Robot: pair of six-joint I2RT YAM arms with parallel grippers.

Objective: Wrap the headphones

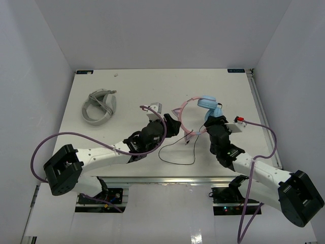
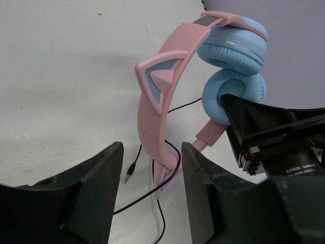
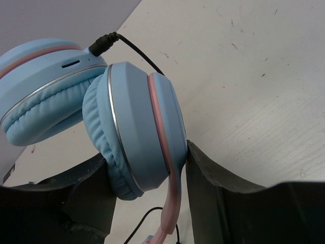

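Observation:
The headphones [image 1: 202, 108] stand at centre-right of the table, light-blue earcups at the right, pink headband [image 2: 152, 117] with a cat ear [image 2: 157, 81] arching left. My right gripper [image 1: 213, 121] is shut on the lower earcup [image 3: 137, 127], with a finger on each side. The other earcup [image 3: 45, 86] is beside it, with the cable plugged in at its top. My left gripper [image 2: 152, 147] is open, and the headband's lower part lies beyond its fingertips. The thin black cable [image 2: 163, 225] loops once around the headband there and trails on the table [image 1: 194, 155]. Its jack plug [image 2: 130, 171] lies loose.
A grey-white looped band [image 1: 99, 107] lies at the far left of the white table [image 1: 152, 86]. White walls close in the left, back and right. My right arm's black body [image 2: 284, 137] sits close to the right of the left gripper.

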